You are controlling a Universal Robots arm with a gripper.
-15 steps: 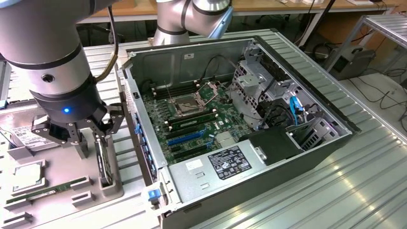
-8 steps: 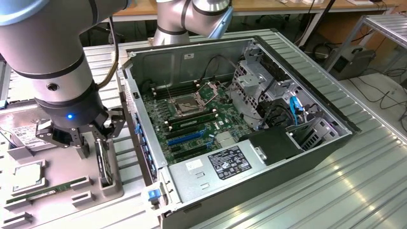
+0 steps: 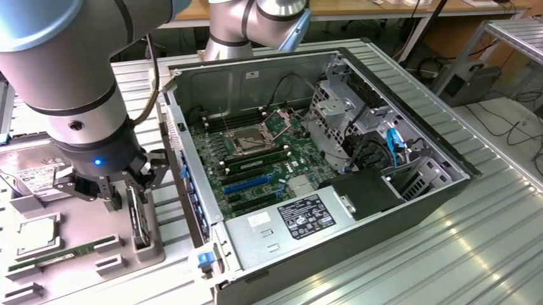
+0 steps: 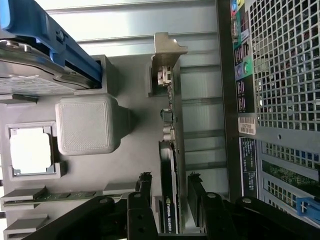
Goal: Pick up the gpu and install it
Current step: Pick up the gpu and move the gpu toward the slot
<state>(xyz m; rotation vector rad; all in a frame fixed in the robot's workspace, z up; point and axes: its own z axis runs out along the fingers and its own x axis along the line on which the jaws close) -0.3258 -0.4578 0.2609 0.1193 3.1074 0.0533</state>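
The gpu (image 3: 139,220) is a thin black card standing on its edge in a slot of the grey holder tray (image 3: 81,219), at the exterior view's left. In the wrist view the gpu (image 4: 170,155) runs edge-on, with its silver bracket (image 4: 167,52) at the far end. My gripper (image 3: 126,194) is lowered over the card's near end. Its two black fingers (image 4: 145,186) stand one on each side of the card with a small gap on either side. The gripper (image 4: 169,177) is open and holds nothing.
An open computer case (image 3: 441,190) lies to the exterior view's right of the tray, showing its motherboard with blue expansion slots (image 3: 248,183). The tray also holds a hard drive (image 4: 30,75), a processor (image 4: 30,150) and a memory stick (image 4: 60,196). The case's rear grille (image 4: 285,65) is close beside the card.
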